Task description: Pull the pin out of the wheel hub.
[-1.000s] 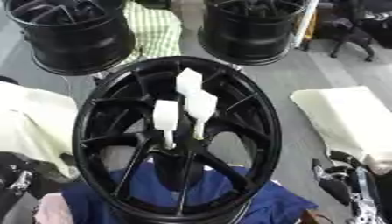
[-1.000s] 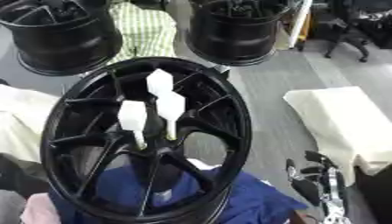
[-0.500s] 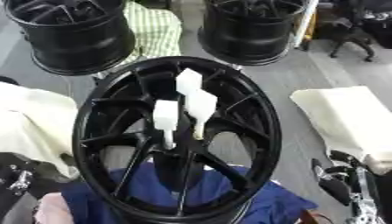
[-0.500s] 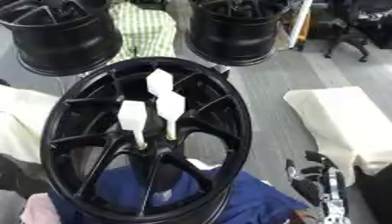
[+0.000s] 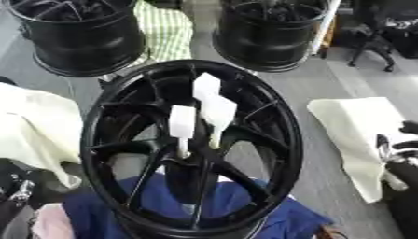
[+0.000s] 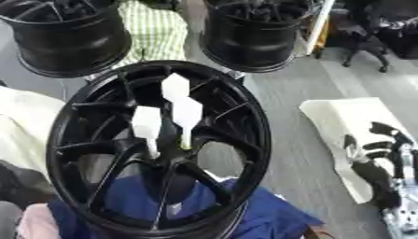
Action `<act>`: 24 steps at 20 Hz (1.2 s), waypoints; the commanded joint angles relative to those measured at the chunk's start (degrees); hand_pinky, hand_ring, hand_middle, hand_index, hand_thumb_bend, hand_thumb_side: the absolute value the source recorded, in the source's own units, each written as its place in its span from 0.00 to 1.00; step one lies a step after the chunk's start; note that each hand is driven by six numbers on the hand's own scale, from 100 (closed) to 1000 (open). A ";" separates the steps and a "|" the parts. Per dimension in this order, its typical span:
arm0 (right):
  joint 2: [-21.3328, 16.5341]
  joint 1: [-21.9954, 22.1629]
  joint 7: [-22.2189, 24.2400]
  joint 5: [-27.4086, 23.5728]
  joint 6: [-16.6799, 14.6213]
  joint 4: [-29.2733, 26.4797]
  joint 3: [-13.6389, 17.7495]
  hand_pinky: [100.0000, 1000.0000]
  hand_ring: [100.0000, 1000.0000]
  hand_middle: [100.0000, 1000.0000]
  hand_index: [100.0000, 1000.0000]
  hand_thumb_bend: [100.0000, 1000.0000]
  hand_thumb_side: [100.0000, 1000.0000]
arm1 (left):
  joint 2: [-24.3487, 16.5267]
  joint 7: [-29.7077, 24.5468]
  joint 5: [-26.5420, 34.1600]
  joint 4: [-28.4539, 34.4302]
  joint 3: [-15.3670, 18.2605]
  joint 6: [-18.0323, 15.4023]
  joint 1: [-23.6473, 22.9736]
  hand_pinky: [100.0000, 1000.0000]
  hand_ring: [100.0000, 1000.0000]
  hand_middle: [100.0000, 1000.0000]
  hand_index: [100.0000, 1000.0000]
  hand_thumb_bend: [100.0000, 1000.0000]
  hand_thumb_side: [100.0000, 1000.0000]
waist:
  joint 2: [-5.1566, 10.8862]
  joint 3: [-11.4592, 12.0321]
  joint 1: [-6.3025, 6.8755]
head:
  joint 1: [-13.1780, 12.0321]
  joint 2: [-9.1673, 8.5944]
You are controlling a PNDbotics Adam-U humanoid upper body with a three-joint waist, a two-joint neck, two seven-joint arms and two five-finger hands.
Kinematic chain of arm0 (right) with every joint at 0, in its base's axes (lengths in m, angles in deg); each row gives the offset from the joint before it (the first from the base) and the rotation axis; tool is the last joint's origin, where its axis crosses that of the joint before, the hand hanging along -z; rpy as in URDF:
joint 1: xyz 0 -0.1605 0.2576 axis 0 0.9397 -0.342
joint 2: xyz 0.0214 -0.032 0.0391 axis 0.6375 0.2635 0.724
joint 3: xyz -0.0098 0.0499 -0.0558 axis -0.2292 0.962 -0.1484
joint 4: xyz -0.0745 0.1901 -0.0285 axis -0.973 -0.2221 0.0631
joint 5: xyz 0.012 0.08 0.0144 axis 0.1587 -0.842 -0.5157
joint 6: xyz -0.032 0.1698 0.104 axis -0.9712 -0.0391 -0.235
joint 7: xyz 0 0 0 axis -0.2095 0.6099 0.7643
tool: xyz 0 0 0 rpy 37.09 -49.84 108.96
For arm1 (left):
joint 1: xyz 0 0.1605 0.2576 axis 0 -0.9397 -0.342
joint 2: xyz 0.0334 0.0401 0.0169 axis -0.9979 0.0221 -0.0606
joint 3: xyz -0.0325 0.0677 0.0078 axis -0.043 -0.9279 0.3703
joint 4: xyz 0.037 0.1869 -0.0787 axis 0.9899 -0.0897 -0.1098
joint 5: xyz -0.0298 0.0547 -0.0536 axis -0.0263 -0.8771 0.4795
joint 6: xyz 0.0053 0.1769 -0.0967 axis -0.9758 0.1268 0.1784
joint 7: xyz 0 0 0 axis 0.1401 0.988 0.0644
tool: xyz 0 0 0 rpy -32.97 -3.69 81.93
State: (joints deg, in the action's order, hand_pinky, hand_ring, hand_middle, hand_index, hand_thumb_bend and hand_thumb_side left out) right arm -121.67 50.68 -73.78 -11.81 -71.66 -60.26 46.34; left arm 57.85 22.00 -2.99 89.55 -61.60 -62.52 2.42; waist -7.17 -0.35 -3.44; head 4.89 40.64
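Note:
A black spoked wheel hub (image 5: 122,116) stands tilted in the middle, resting on a blue cloth (image 5: 274,219). Three pins with white flat tops rise from its centre: one (image 5: 182,122) on the left, one (image 5: 219,112) on the right, one (image 5: 205,86) behind. Thin pale stems run down toward the hub's middle. My right hand (image 6: 374,156) is raised at the right edge, over a cream cloth, fingers spread and relaxed, well apart from the wheel. My left hand (image 5: 18,191) shows only as dark and silver parts at the lower left corner.
Two more black wheels (image 5: 78,32) (image 5: 274,28) stand at the back, with a green checked cloth (image 5: 167,28) between them. Cream cloths lie at the left (image 5: 32,126) and right (image 5: 359,126). An office chair (image 5: 384,35) is at the far right.
My right hand has risen from the lower right corner to beside the cream cloth. The wheel and the pins have not moved.

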 commanded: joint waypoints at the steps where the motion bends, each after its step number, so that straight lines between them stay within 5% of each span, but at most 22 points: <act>1: -11.81 -1.90 5.46 0.76 2.31 -7.39 -0.90 0.52 0.56 0.71 0.83 0.28 0.32 | -1.82 -0.32 0.00 1.47 -0.06 0.16 0.24 0.53 0.41 0.45 0.69 0.00 0.53 | 0.88 0.15 -0.09 | 0.31 -0.16; 2: -14.53 -2.73 7.67 0.64 2.70 -8.98 -1.55 0.53 0.57 0.73 0.84 0.26 0.17 | -1.88 -0.40 -0.02 1.45 -0.09 0.13 0.24 0.53 0.41 0.45 0.69 0.00 0.53 | 0.88 0.21 -0.14 | 0.31 -0.21; 10: -28.95 -11.63 23.16 -2.37 1.94 -14.57 -8.26 0.60 0.62 0.78 0.92 0.28 0.11 | -2.15 -1.61 -0.18 1.05 -0.68 -0.46 0.68 0.53 0.41 0.45 0.69 0.00 0.54 | 0.82 1.31 -0.53 | 0.57 -0.42; 17: -31.34 -18.07 33.11 -3.55 -1.42 -14.68 -12.61 0.63 0.63 0.82 0.94 0.32 0.09 | -2.43 -2.67 -0.26 1.00 -1.17 -0.90 1.29 0.53 0.42 0.45 0.69 0.00 0.54 | 0.43 2.45 -1.06 | 0.81 -0.83; 24: -29.84 -23.51 39.57 -4.34 -2.38 -14.68 -16.66 0.61 0.61 0.87 0.94 0.38 0.09 | -2.52 -3.36 -0.16 0.94 -1.57 -1.26 2.18 0.53 0.42 0.46 0.69 0.00 0.54 | -0.32 3.57 -1.14 | 1.30 -1.88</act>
State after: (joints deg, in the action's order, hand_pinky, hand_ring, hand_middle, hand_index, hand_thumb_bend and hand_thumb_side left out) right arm -150.43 28.01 -35.18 -15.75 -73.93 -74.24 29.63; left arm 56.59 18.95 -3.04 89.63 -63.03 -63.64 4.00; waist -8.01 3.27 -4.75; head 5.94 39.59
